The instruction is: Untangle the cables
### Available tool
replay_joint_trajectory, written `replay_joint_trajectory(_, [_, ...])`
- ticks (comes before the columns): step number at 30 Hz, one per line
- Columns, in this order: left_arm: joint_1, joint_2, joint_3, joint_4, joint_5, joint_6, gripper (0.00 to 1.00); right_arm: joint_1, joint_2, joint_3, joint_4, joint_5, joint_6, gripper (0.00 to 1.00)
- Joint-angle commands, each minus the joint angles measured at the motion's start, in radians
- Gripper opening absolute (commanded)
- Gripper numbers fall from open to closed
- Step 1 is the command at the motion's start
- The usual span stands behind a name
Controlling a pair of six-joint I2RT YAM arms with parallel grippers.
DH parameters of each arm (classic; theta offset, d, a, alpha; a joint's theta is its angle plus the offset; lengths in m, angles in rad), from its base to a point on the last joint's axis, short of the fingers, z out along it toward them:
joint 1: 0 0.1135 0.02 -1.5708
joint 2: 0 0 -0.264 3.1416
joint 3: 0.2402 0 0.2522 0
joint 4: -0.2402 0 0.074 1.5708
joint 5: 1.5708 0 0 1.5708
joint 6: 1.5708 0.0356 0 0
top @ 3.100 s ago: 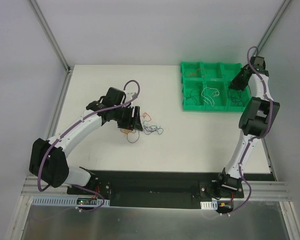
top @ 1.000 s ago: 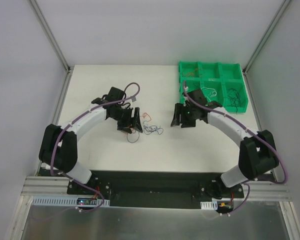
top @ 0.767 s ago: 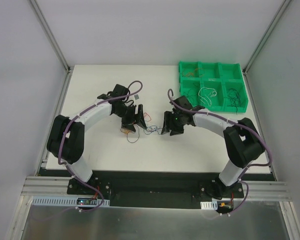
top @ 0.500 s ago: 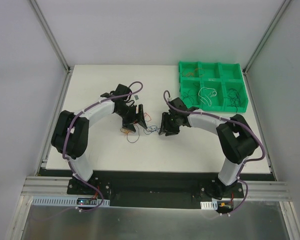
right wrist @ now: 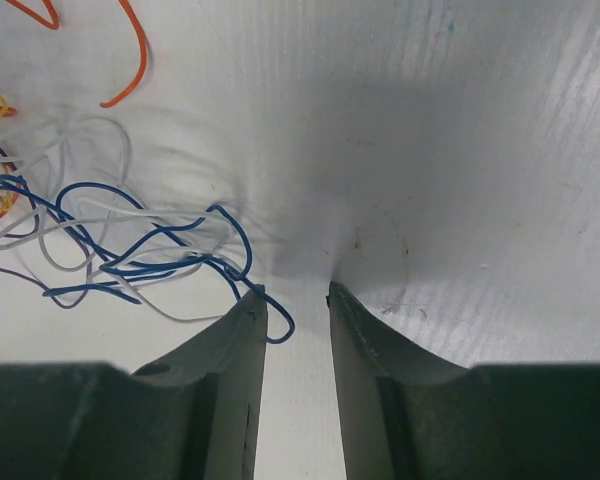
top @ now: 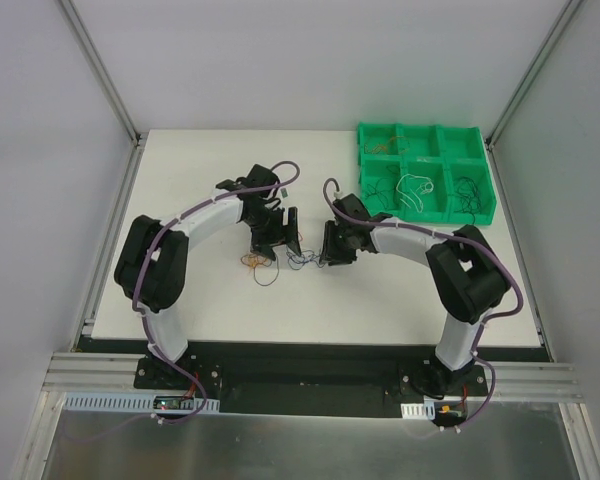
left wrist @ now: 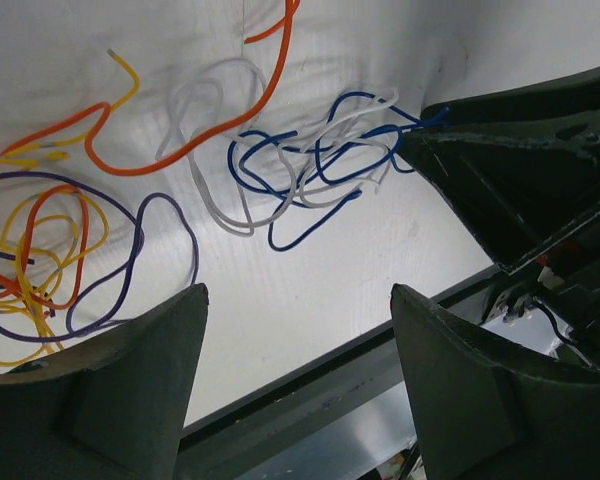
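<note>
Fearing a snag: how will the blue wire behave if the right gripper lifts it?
The blue wire looks floppy: lying in loose curls, it should droop, not hold shape. Its loops interlace with the white wire, which will probably drag along. So thin, it may slip from the right gripper.

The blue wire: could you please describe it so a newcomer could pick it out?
On the white table, left of the green tray, thin wires lie in a loose tangle. The blue wire loops at the end nearest the fingers of the right gripper, twined with a white one; the others are orange, yellow and purple.
</note>
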Motion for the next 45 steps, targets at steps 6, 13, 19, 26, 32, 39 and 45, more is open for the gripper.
replay_joint_trajectory(6, [-0.031, 0.078, 0.079, -0.055, -0.059, -0.001, 0.72, 0.02, 0.015, 0.078, -0.032, 0.046, -0.057, 0.0])
replay_joint_trajectory(13, [-0.065, 0.199, 0.186, -0.078, -0.088, 0.006, 0.73, 0.04, -0.175, 0.067, -0.103, -0.01, -0.079, 0.0])
replay_joint_trajectory(19, [-0.074, 0.308, 0.205, -0.101, -0.12, 0.032, 0.68, 0.034, -0.384, 0.089, -0.168, -0.01, -0.074, 0.0])
replay_joint_trajectory(26, [-0.036, 0.337, 0.176, -0.107, -0.139, 0.052, 0.58, -0.036, -0.648, 0.297, -0.274, 0.005, -0.143, 0.0])
replay_joint_trajectory(32, [-0.018, 0.323, 0.139, -0.106, -0.175, 0.078, 0.52, -0.039, -0.688, 0.585, -0.311, 0.101, -0.223, 0.0])
replay_joint_trajectory(39, [-0.008, 0.293, 0.085, -0.104, -0.211, 0.096, 0.51, -0.091, -0.596, 0.95, -0.374, 0.227, -0.333, 0.01])
replay_joint_trajectory(45, [-0.007, 0.199, 0.081, -0.101, -0.182, 0.122, 0.56, -0.197, -0.567, 0.996, -0.379, 0.209, -0.366, 0.0])
